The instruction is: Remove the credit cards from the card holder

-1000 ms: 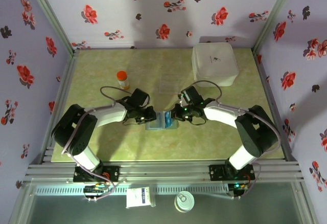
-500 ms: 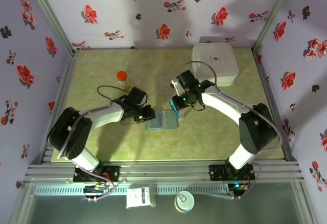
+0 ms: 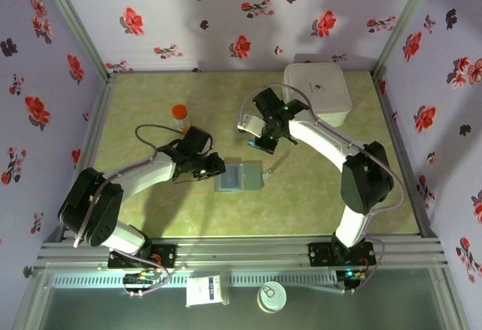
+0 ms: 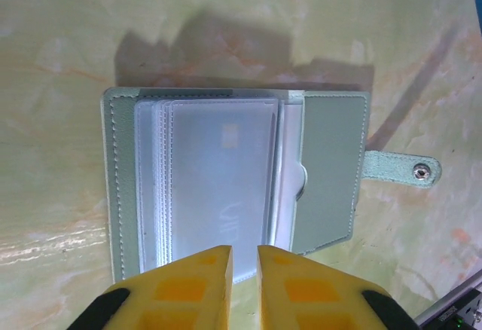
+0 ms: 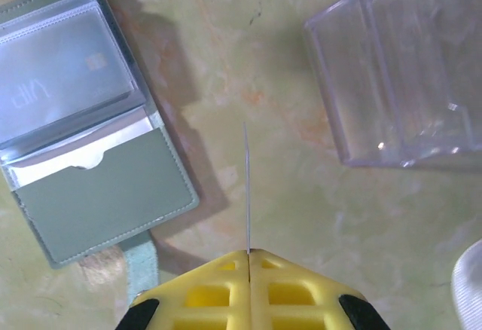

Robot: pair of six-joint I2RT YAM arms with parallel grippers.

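The right gripper has its yellow fingers pressed together on a credit card. The card stands edge-on to the wrist camera as a thin line. Its long axis runs straight out ahead of the jaws, and from above it shows blue, clear of the holder. Ahead and to the left of these jaws the card holder lies opened flat on the table. Its clear-sleeve panel is farther out and its plain pocket panel nearer. The snap strap points back beside the fingers. Ahead and to the right stands a clear plastic box, well apart from the card.

The left gripper has its fingers a narrow slit apart, tips over the holder's near edge. They hang above that edge and do not nip it. The holder's long axis lies crosswise to these jaws. Its sleeve panel is straight ahead, with a pale card in the front sleeve. The pocket panel is to the right, and the strap points farther right.
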